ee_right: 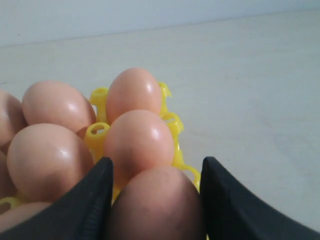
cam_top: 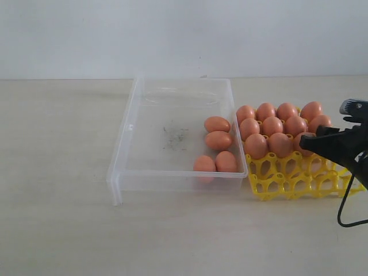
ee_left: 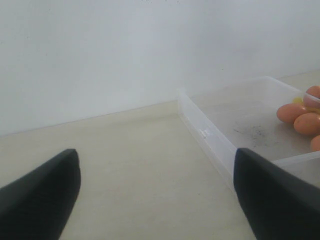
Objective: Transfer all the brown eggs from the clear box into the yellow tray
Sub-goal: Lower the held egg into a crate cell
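Right gripper [ee_right: 156, 172] grips a brown egg [ee_right: 152, 210] low over the yellow tray [ee_right: 175, 127]. Just ahead, neighbours [ee_right: 137, 142] crowd close; a crooked release could knock them. Far beyond, four eggs [cam_top: 217, 141] wait in the clear box [cam_top: 123, 146]. Left gripper [ee_left: 155, 165] gapes empty.

A plain, pale grey-white wall [cam_top: 184, 34] runs behind the scene and meets the tabletop in a straight line. The table [cam_top: 57, 230] is light beige with a faint grain. Soft, even light leaves only weak shadows on it.
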